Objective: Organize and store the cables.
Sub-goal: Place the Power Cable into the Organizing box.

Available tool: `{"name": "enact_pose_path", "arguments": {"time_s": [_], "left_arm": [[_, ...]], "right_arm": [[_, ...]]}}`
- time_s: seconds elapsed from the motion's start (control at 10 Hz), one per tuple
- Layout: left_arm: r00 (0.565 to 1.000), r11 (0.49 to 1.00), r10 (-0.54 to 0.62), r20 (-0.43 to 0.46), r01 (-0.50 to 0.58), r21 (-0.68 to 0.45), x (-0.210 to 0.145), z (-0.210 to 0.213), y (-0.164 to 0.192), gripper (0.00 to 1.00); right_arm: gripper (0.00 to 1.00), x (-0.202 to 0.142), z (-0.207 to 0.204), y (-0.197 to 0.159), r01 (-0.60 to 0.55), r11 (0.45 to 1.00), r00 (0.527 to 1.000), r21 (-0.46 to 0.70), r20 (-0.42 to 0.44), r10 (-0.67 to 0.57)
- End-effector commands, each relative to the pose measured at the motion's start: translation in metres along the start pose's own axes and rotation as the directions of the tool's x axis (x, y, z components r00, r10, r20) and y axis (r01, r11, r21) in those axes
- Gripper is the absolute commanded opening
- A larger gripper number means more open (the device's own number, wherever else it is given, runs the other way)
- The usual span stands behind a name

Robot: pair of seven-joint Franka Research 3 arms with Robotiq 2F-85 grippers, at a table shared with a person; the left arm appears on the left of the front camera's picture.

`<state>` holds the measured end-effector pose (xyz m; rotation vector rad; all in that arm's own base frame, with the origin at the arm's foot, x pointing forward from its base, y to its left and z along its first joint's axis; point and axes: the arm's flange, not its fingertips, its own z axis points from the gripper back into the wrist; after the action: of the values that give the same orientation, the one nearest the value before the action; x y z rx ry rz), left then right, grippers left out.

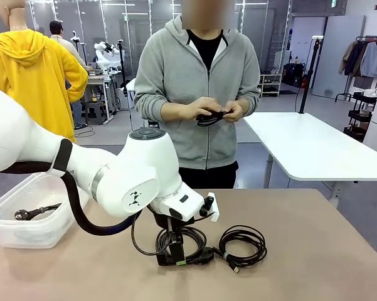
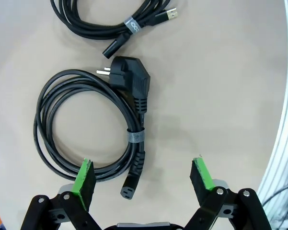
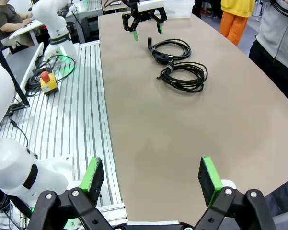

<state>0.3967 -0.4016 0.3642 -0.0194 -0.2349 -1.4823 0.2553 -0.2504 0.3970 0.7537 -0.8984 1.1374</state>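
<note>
My left hand (image 2: pixel 142 165) is wide open and hangs just over the nearer cable (image 2: pixel 42 120), with nothing between the green pads (image 2: pixel 85 175) but air and cord. From the front I see it pointing straight down at the table (image 1: pixel 313 251). One pad sits over the edge of the loop, and the tied part of the bundle lies in the gap between the two. My right hand (image 3: pixel 152 165) is open too, empty, parked well away over the near end of the table.

I judge this to be the reach for a pickup, with the grasp not yet made. The next move calls for a straight drop, then closing across the bundle close to the grey tie (image 2: pixel 135 136), where all the strands run together. A grip there should bring the whole coil up in one piece. After that it goes left to the clear box (image 1: pixel 12 235), which already has one cable (image 1: pixel 34 213) in it.

The cable under my hand is a black power cord wound in a flat round coil. Its angled wall plug (image 2: pixel 132 79) lies at the far side and its socket end (image 2: pixel 129 189) is close to my pads. It looks limp, so loose loops may sag or catch if I pinch only one strand.

A second coil (image 2: pixel 96 26), thinner and with a small flat plug, lies just beside it on the table. The person across from me holds another cable (image 1: pixel 212 116) in both hands.
</note>
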Motion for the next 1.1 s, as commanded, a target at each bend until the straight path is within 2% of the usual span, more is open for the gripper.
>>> {"name": "enact_pose_path", "arguments": {"time_s": [0.0, 0.5, 0.7, 1.0], "left_arm": [[1.000, 0.999, 0.005, -0.006, -0.006, -0.053, 0.005, -0.001, -0.001, 1.00], [0.999, 0.997, 0.035, 0.007, -0.034, -0.075, -0.006, -0.031, 0.012, 1.00], [0.998, 0.995, 0.039, 0.040, -0.035, -0.090, -0.005, -0.035, 0.014, 1.00], [0.999, 0.994, 0.044, 0.032, -0.040, -0.103, -0.001, -0.042, 0.017, 1.00]], "right_arm": [[1.00, 0.004, -0.004, 0.002, -0.002, 1.000, 1.000, -0.016, 0.011, 0.002], [1.00, 0.004, -0.004, 0.002, -0.002, 1.000, 1.000, -0.016, 0.011, 0.002], [1.00, 0.004, -0.004, 0.002, -0.002, 1.000, 1.000, -0.016, 0.011, 0.002], [1.00, 0.004, -0.004, 0.002, -0.002, 1.000, 1.000, -0.016, 0.011, 0.002]]}}
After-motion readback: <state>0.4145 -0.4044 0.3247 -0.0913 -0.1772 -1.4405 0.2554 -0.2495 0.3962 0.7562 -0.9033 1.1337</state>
